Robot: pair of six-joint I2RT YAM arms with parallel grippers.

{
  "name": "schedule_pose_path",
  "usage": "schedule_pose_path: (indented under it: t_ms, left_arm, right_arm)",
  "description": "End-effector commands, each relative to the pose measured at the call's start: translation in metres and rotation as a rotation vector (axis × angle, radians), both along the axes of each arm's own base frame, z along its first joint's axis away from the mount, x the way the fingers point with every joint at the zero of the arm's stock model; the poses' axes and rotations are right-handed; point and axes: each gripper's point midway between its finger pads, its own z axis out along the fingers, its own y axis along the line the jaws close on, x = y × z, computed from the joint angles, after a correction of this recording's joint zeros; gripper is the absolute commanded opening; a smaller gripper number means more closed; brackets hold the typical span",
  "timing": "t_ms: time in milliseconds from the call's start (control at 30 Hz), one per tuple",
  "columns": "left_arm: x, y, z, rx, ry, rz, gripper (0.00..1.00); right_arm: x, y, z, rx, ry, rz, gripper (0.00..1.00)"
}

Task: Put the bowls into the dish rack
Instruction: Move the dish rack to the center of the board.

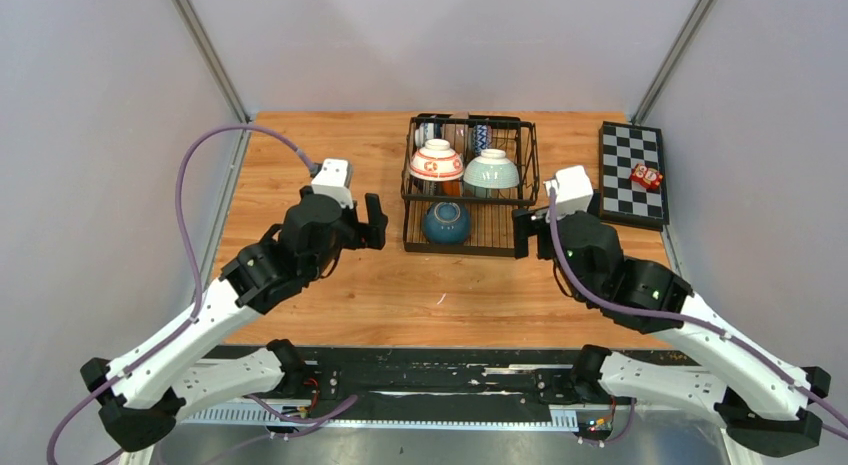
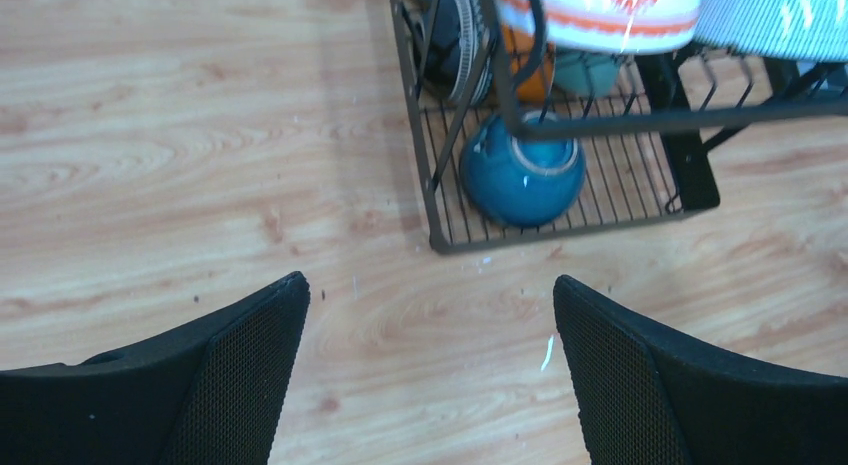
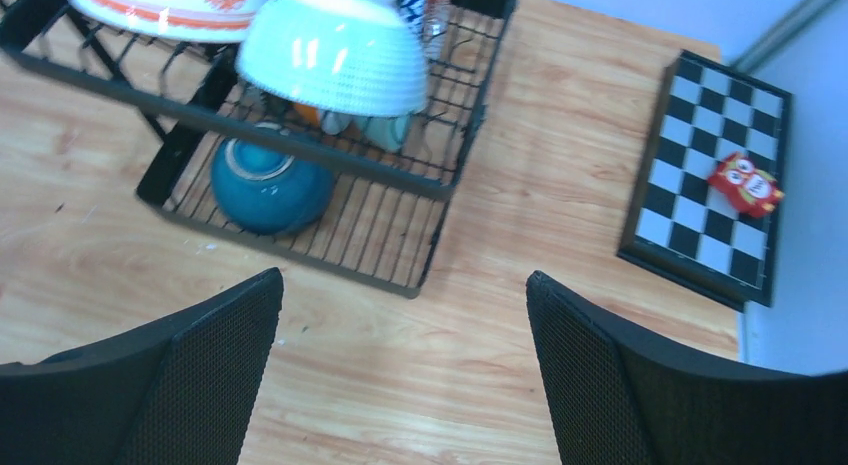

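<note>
The black wire dish rack (image 1: 470,251) stands at the back middle of the table. On its raised basket, a red-patterned bowl (image 1: 437,161) and a pale green bowl (image 1: 491,170) lie upside down. A dark blue bowl (image 1: 446,222) sits on the lower tray, and more bowls (image 1: 479,135) stand on edge at the back. My left gripper (image 1: 365,223) hovers open just left of the rack, empty. My right gripper (image 1: 533,235) is open at the rack's right front corner, also empty. The left wrist view shows the dark blue bowl (image 2: 522,175) beyond the open left gripper (image 2: 430,295). The right wrist view shows it (image 3: 268,190) beyond the open right gripper (image 3: 403,285).
A flat checkered board (image 1: 632,173) with a small red toy (image 1: 646,176) on it lies at the back right, close to the right arm. Bare wooden tabletop (image 1: 300,155) stretches left of and in front of the rack. Grey walls enclose the table.
</note>
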Motion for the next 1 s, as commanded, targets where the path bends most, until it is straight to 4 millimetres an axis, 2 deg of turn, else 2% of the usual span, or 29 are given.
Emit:
schedule_pose_path:
  t_ms: [0,167,367,667,967]
  left_arm:
    - [0.026,-0.008,0.036,-0.014,-0.08,0.053,0.91]
    - [0.053,-0.022,0.063,-0.02,-0.12,0.063,0.87]
    - [0.086,-0.04,0.066,0.005,-0.1,0.04,0.8]
    - [0.129,-0.053,0.044,0.024,-0.045,0.041,0.72]
    - [0.155,-0.059,0.025,0.061,-0.012,0.061,0.6]
  right_arm:
    - [0.014,-0.026,0.019,-0.039,-0.016,-0.085,0.92]
    - [0.038,-0.031,0.033,-0.003,0.0,-0.124,0.9]
    - [0.07,-0.026,0.037,0.043,0.036,-0.152,0.85]
    - [0.11,-0.024,0.032,0.119,0.082,-0.183,0.74]
    - [0.141,-0.026,0.015,0.144,0.134,-0.213,0.6]
